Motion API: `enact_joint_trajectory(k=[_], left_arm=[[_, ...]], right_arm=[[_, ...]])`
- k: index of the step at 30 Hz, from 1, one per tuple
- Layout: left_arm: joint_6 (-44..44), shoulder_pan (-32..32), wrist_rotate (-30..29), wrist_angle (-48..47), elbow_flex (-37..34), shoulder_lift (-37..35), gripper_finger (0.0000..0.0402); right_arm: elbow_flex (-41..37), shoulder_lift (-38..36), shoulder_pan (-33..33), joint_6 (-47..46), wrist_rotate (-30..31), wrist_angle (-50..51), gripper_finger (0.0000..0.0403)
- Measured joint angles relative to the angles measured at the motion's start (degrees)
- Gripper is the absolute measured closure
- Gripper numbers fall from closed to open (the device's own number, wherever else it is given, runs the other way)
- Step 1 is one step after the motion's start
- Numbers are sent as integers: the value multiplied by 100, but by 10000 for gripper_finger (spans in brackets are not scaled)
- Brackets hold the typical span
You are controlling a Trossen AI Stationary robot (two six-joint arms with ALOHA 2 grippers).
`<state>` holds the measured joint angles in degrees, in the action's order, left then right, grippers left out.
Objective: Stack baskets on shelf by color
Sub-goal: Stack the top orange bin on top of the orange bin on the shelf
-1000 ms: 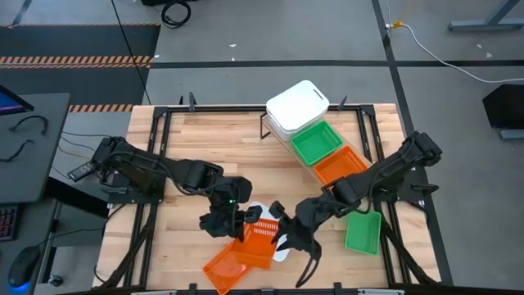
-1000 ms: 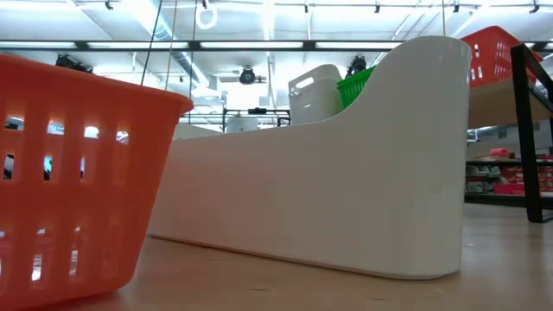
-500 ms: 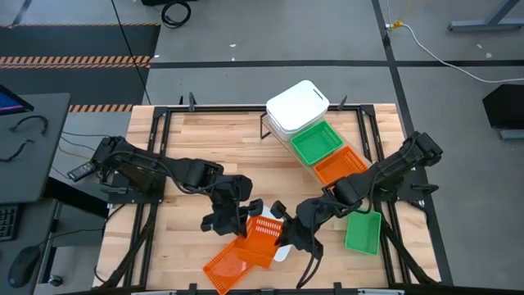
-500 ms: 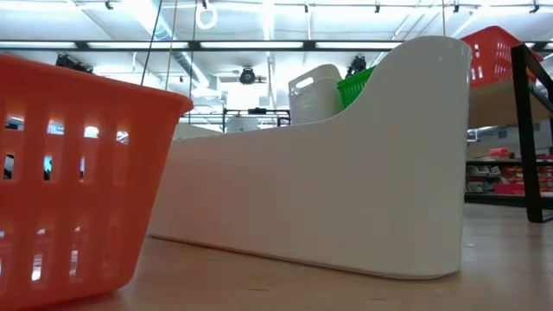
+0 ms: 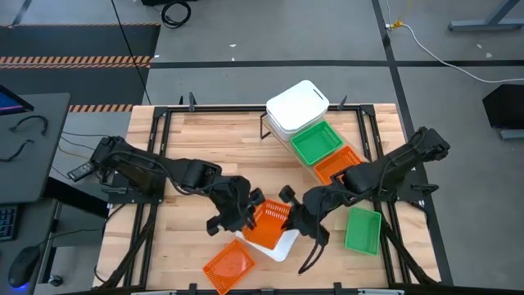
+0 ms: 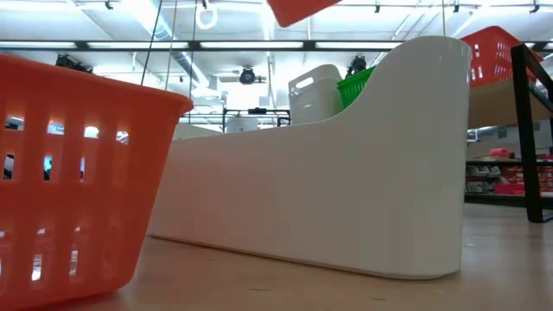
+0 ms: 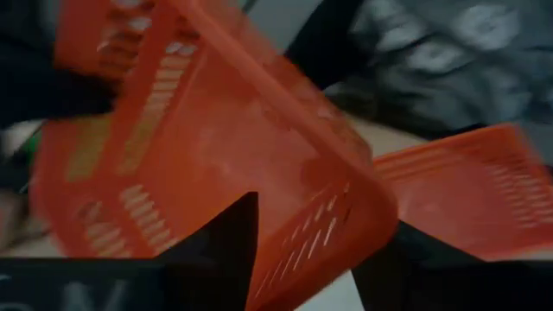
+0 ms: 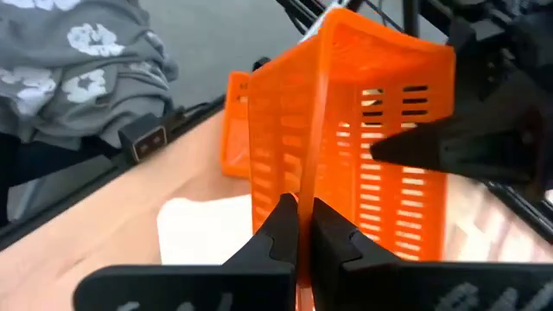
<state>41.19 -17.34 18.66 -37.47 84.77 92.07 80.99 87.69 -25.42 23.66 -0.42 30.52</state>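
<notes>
We find the right gripper (image 5: pixel 291 215) near the front middle of the table (image 5: pixel 205 139), its fingers pinched tight on the rim of an orange basket (image 5: pixel 268 224), which it holds lifted and tilted above a white basket (image 5: pixel 277 246) lying on the tabletop. In the right wrist view the two dark fingers (image 8: pixel 278 226) meet on the thin edge of the basket wall, the slotted side rising just beyond them. The left gripper (image 5: pixel 246 210) stands at the opposite end of the same basket; in the left wrist view its fingers (image 7: pixel 226 238) straddle the basket's corner with the jaws parted, and we cannot tell whether either finger touches the plastic. A second orange basket (image 5: pixel 228 266) lies on the table at the front edge, just beside the white one and apart from both grippers. A green basket (image 5: pixel 363 230) lies flat near the right edge, beside the right arm. On the slanted shelf (image 5: pixel 288 142) at the back we note white baskets (image 5: pixel 296 106) stacked, then a green one (image 5: pixel 317 143), then an orange one (image 5: pixel 337 167), in a row. In the low view only a corner of the lifted basket shows at the top edge.
</notes>
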Motion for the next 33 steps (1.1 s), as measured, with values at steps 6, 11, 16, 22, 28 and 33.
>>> enact_joint_trajectory(k=[6, 11, 16, 22, 28, 33], left_arm=[[153, -30, -1169, 60, -4, -392, 210], [-144, 48, -1737, 215, 9, -758, 204], [-499, 83, -1971, 100, -2, -828, 205], [-1508, 134, -2875, -446, -2, -827, 218], [-2367, 430, -3028, -811, -2, -808, 235], [-2900, 742, -3199, -1243, -2, -808, 249]], right_arm=[[21, -6, 120, -460, -277, 421, 394], [-2, 37, 31, -626, -269, 620, 394], [2, 4, -13, -615, 113, 767, 394], [381, -243, -125, -612, 1317, 1794, 394], [1387, -290, -267, -1048, 2065, 3640, 394], [1680, -294, -284, -2507, 2169, 5694, 394]])
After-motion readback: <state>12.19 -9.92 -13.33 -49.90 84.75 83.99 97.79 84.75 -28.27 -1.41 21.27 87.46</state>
